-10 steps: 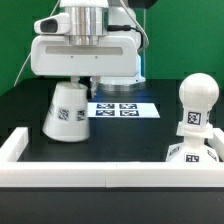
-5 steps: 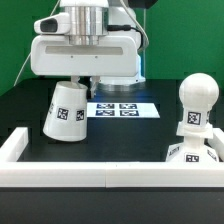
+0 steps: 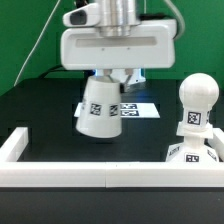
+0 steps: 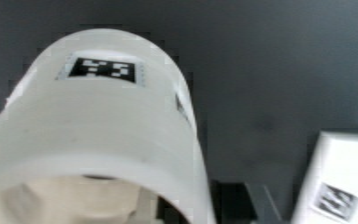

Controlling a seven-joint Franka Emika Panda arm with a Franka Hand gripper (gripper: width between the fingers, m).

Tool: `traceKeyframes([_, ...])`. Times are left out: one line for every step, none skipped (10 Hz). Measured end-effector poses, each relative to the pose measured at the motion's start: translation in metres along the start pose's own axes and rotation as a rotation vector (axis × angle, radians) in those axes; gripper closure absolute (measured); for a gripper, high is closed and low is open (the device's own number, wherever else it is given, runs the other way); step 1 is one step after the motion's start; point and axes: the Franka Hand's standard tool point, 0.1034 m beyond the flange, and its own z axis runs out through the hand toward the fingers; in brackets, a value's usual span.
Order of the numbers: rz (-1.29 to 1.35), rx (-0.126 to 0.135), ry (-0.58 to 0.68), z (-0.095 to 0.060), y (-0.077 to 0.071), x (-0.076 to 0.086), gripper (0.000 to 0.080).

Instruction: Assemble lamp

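My gripper (image 3: pixel 112 78) is shut on the narrow end of the white tapered shade (image 3: pixel 100 108), which hangs tilted with its tags facing the camera, over the middle of the black table. The round bulb (image 3: pixel 195 101) stands upright on the stepped base (image 3: pixel 190 155) at the exterior view's right, clear of the shade. In the wrist view the shade (image 4: pixel 105 130) fills most of the picture, and a dark finger (image 4: pixel 234 200) lies against its side.
The marker board (image 3: pixel 136 109) lies on the table behind the shade. A low white wall (image 3: pixel 90 166) runs along the front and the left edge of the table.
The gripper has moved toward the exterior view's right with the shade in it, from the left side to the middle. The bulb and base have not moved.
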Motion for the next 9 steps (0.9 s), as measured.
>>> traceKeyframes([0.013,0.015,0.007,-0.009,-0.014,0.011,0.0755])
traceKeyframes([0.043,0.026,-0.003,-0.019,-0.027,0.02,0.0755])
traceKeyframes([0.068,0.04,-0.029,-0.038,-0.041,0.034,0.0755])
traceKeyframes([0.077,0.05,-0.042,-0.056,-0.047,0.049,0.0755])
traceKeyframes([0.082,0.057,-0.044,-0.066,-0.046,0.058,0.0755])
traceKeyframes([0.082,0.055,-0.042,-0.063,-0.046,0.057,0.0755])
traceKeyframes([0.081,0.055,-0.044,-0.062,-0.046,0.056,0.0755])
traceKeyframes([0.082,0.055,-0.044,-0.062,-0.046,0.056,0.0755])
traceKeyframes([0.08,0.057,-0.049,-0.063,-0.046,0.056,0.0755])
